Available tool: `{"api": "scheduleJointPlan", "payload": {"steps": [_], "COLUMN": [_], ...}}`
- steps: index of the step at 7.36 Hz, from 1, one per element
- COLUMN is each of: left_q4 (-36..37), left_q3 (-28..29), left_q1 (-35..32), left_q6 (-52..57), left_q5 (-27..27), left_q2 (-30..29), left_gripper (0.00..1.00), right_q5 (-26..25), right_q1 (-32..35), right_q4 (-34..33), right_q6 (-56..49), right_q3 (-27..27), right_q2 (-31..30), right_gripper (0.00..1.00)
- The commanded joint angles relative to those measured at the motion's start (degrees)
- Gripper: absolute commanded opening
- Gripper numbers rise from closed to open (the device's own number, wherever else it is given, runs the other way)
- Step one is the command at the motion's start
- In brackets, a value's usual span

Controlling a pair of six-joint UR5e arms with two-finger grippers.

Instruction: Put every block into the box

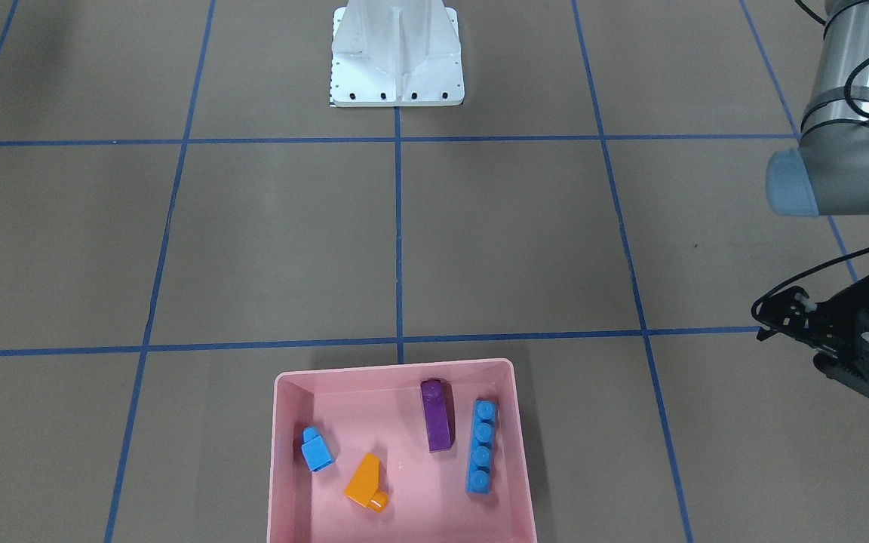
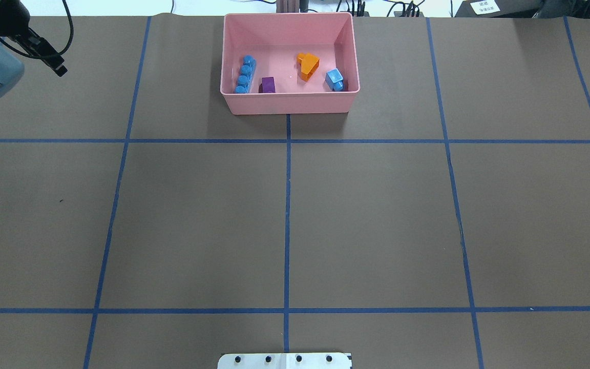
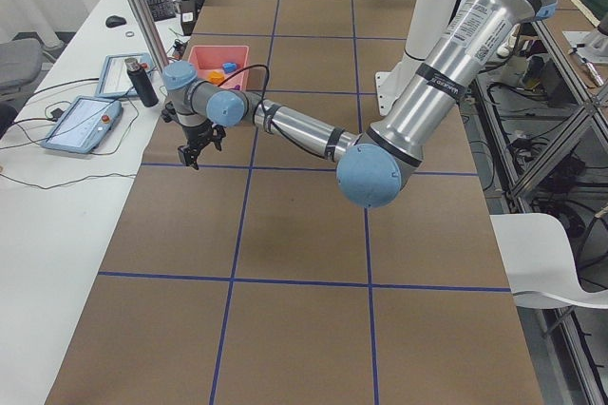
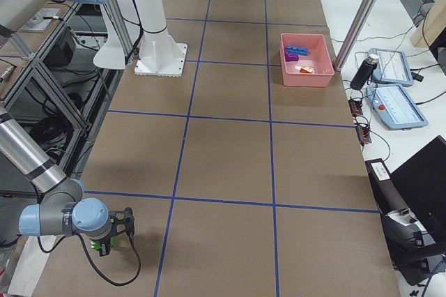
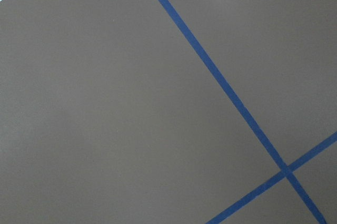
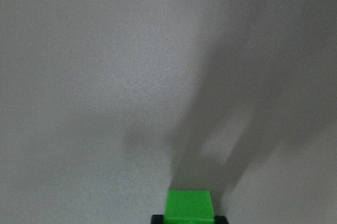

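The pink box (image 1: 277, 452) stands at the table's far edge in the overhead view (image 2: 287, 102). Inside it lie the small blue block (image 1: 317, 450), the orange sloped block (image 1: 365, 483), the purple block (image 1: 437, 416) and the long blue block (image 1: 481, 446). My right gripper (image 6: 189, 216) is shut on the green block (image 6: 189, 205) over a pale surface, far from the box, at the table's near end in the exterior right view (image 4: 104, 245). My left gripper (image 2: 60, 69) hangs open and empty over bare table, well to the left of the box.
The white metal robot base (image 1: 397, 68) stands at the table's middle edge. Blue tape lines (image 2: 287, 205) cross the brown table. Tablets (image 4: 390, 98) and a dark bottle (image 4: 360, 74) lie on the side bench past the box.
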Motion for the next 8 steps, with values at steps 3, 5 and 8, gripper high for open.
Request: {"api": "scheduleJointPlan", "payload": {"steps": [3, 5, 8], "left_q4": [0.50, 0.59, 0.50], "left_q3": [0.08, 0.08, -0.01], "left_q1": [0.11, 0.11, -0.33], "left_q6": [-0.01, -1.93, -3.53], "left_q5": [-0.01, -0.09, 0.17], "left_q2": [-0.59, -0.94, -1.03], "left_gripper": [1.00, 1.00, 1.00], "right_q5": [-6.89, -6.47, -6.11], "right_q1": [0.52, 4.98, 13.70], "right_q4": [1.96, 1.35, -20.17], "right_q6": [-0.41, -0.33, -0.33], "right_q3": [4.64, 6.85, 12.89], "right_q2": [1.45, 3.98, 21.34], "right_gripper": [0.00, 0.00, 0.00]}}
